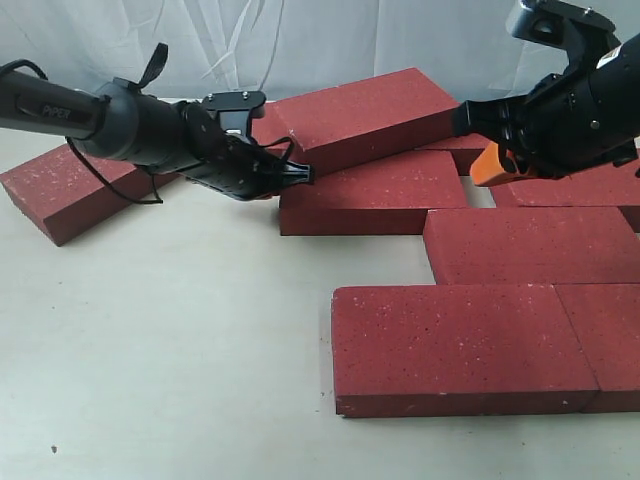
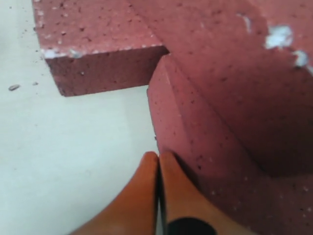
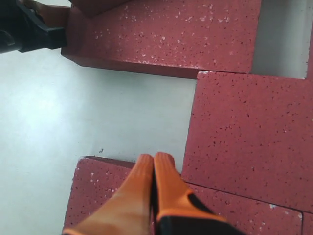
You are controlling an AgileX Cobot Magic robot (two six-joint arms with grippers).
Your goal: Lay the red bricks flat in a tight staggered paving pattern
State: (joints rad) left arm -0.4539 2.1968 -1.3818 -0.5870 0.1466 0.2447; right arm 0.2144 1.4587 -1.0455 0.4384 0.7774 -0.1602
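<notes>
The left arm reaches in from the upper left of the exterior view, stretched low and nearly level. The left gripper (image 1: 300, 172) has its orange fingers (image 2: 146, 196) pressed together with nothing between them. Its tip sits at the left end of a flat middle brick (image 1: 375, 195), right by the corner. The left wrist view shows the tip against that brick's side face.

The right arm enters at the upper right, bent downward. The right gripper (image 1: 492, 168) is also closed and empty, and it hangs above the bricks rather than on them. The right wrist view shows its fingertips (image 3: 164, 164) over the seam between two flat pavers.

The red bricks (image 1: 460, 345) fill the centre and right of the frame as stepped flat rows:
- A front brick and its neighbour are butted edge to edge.
- A second-row brick (image 1: 530, 245) is offset behind them.
- A tilted brick (image 1: 370, 115) leans across the middle one, with one end raised.
- A lone brick (image 1: 75, 190) lies at the far left, well apart from the rest.

The pale table (image 1: 150, 350) lies open across the lower left. A small gap of bare table shows between bricks near the right gripper. The right-hand bricks are cut off by the frame edge, and the right arm hides what lies behind it.
</notes>
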